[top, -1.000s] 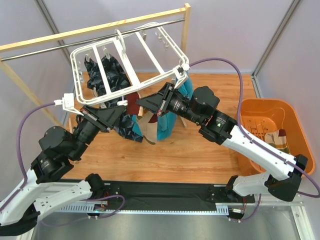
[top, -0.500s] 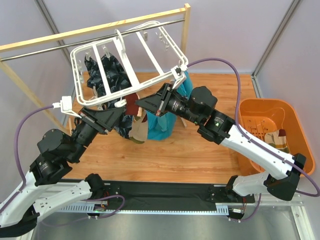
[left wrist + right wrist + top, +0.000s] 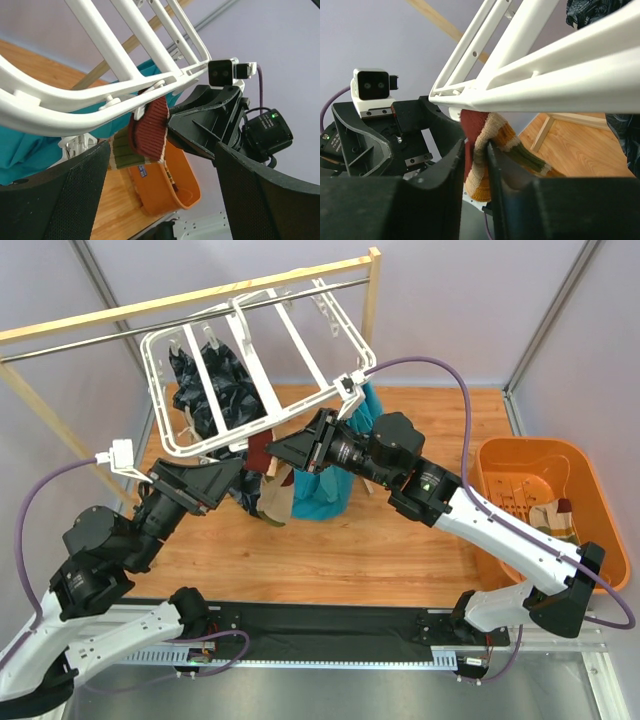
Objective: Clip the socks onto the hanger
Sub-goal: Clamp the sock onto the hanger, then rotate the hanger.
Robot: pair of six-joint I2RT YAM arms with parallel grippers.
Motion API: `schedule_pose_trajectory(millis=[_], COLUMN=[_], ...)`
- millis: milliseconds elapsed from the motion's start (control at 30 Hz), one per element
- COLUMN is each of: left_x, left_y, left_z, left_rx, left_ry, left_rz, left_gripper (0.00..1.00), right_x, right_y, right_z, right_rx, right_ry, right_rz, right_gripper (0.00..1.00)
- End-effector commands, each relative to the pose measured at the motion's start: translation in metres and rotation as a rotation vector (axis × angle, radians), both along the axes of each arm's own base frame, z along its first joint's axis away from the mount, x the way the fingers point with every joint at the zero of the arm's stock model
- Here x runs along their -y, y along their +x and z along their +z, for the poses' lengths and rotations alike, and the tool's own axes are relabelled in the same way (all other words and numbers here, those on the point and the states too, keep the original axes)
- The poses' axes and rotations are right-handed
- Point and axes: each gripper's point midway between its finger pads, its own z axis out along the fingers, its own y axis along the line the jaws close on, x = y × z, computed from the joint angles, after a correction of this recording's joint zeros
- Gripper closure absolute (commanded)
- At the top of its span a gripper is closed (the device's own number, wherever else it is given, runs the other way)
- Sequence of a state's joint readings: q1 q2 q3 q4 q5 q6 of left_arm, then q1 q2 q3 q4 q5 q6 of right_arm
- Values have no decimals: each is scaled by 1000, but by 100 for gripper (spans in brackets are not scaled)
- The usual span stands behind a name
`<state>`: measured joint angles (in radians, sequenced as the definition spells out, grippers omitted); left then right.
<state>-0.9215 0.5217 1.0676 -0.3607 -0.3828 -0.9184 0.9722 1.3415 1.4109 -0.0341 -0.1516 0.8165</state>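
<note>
Right wrist view: right claw [image 3: 476,159] pinches sock [image 3: 492,131] beneath hanger [image 3: 560,75].

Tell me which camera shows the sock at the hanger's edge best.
Left wrist: the sock is partly blocked by the right gripper, with its maroon cuff against the hanger rim. The right wrist view shows part of it between the fingers of the right gripper. The top view shows it small and partly hidden below the hanger.
</note>
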Motion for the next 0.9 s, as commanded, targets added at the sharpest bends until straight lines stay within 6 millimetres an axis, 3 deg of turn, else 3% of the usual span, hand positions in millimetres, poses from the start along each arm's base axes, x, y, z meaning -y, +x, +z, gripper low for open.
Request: schedule_pose_trajectory(millis=[0, 133, 400, 433, 467, 533, 667, 867], left_x=[0, -11, -51, -57, -63, -75, -94, -109], left_y=[-8, -22, -47, -49, -50, -53, -55, -54], left_z=[-16, -23, -36, -36, -33, -32, -31, -40], left_rx=[-32, -40, -52, -53, -49, -41, -38, -62], left_ry=[56, 73, 161, 164, 164, 177, 210, 260], left_rz=[-32, -61, -40, -29, -16, 15, 70, 121], left_gripper=[8, 11, 15, 16, 16, 16, 18, 19], right_x=[3, 14, 40, 46, 49, 58, 77, 75], right_y=[-1, -3, -17, -21, -22, -27, -27, -48], right_z=[7, -5, -24, -21, -30, -29, -41, -32], right_rx=[40, 80, 234, 256, 259, 313, 229, 197], right_ry=[1, -54, -208, -212, -244, -262, -342, -330], right_rz=[-2, -22, 2, 3, 6, 9, -38, 59], right_gripper=[71, 55, 31, 21, 1, 0, 0, 0])
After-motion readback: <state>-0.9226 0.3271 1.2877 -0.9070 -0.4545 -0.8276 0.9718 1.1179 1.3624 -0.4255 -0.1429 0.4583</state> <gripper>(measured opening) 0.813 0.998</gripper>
